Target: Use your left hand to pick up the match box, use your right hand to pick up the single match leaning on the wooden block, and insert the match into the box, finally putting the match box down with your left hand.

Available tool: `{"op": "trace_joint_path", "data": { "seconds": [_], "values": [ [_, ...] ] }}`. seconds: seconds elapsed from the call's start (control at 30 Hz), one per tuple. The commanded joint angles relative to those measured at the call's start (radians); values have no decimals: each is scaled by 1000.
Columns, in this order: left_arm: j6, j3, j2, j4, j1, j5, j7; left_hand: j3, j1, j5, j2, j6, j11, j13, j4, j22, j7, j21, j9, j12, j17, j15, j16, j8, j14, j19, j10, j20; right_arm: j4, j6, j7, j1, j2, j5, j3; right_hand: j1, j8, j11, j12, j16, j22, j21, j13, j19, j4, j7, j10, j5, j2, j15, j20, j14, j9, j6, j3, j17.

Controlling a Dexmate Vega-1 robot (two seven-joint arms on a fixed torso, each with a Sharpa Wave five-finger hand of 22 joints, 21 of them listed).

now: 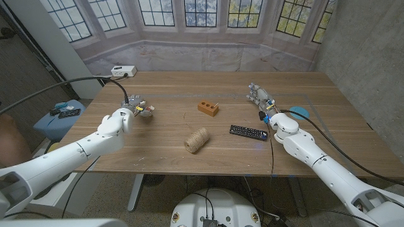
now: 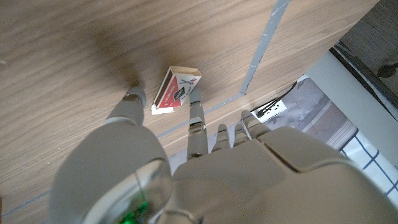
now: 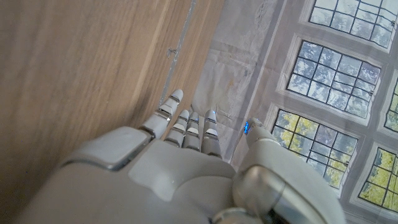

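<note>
Wooden table [image 1: 164, 135], left robot hand [image 2: 186, 155] over match box [image 2: 176, 91]

Match [image 1: 215, 103] on wooden block [image 1: 207, 108] too small to make out; left hand [image 1: 134, 110] hides match box [image 2: 176, 91] in head view.

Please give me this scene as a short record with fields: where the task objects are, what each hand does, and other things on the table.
match box: on the table, under the left hand's fingers, not lifted
match: leaning on the wooden block, too thin to see clearly
left hand: above the match box
right hand: open, holding nothing
others: twine spool, remote control
</note>
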Motion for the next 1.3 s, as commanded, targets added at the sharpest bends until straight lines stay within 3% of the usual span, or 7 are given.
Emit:
{"op": "trace_joint_path", "data": {
  "seconds": [0.03, 0.8, 1.3],
  "values": [
    [5, -5, -9, 4, 7, 19, 17, 7, 13, 4, 5, 14, 3, 1, 3, 1, -1, 4, 2, 4, 0, 1, 5, 6, 3, 5, 10, 0, -2, 0, 1, -6, 1, 2, -1, -2, -1, 6, 7, 10, 4, 5, 4, 2, -6, 7, -1, -2, 1, 4, 6, -2, 4, 1, 4, 2],
    [13, 1, -34, 37, 14, 18, 54, 10, 43, 5, 10, 66, -17, 1, 5, 1, -19, 9, 3, 9, 0, -12, 8, 17, 34, 39, 45, -11, 36, -12, 21, 18, 17, 13, -12, -2, -1, 6, 7, 10, 4, 6, 4, 3, -7, 6, -1, -2, 1, 6, 5, -2, 4, 2, 4, 2],
    [6, 11, -55, 68, 5, 17, 92, 11, 85, 6, 15, 159, -43, 0, 3, 2, -47, 13, 4, 24, -1, -31, 10, 37, 80, 81, 124, -17, 47, -20, 22, 29, 23, 15, -15, -4, -1, 5, 7, 11, 4, 6, 4, 4, -7, 6, -1, -2, 2, 5, 6, 0, 4, 1, 4, 3]
  ]
}}
